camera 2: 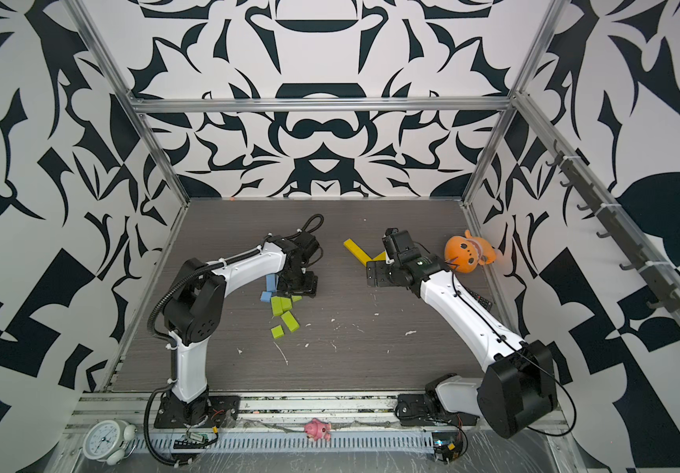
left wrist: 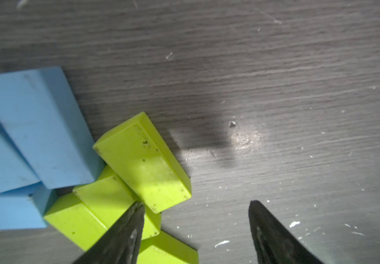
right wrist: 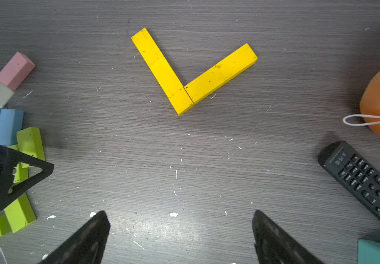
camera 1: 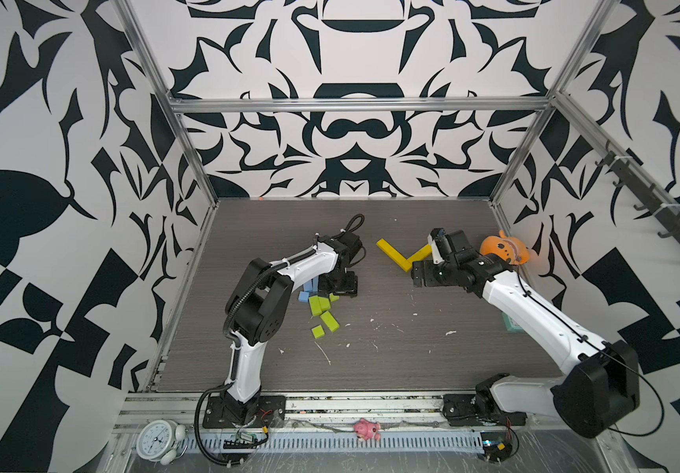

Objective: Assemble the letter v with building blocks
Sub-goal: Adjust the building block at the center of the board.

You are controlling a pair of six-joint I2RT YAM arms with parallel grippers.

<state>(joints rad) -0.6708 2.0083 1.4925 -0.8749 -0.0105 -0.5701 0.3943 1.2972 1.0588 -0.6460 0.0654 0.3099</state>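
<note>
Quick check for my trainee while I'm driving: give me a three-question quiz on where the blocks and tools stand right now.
1. True or false: the yellow blocks already lie flat in a V shape.
2. In the left wrist view, what colour is the block right by a finger of the left tool? A) pink B) lime green C) yellow
3. Fill in: the right tool hovers over bare table, ____ and holding nothing.

Key:
1. True.
2. B, the lime green blocks.
3. Open.
</note>
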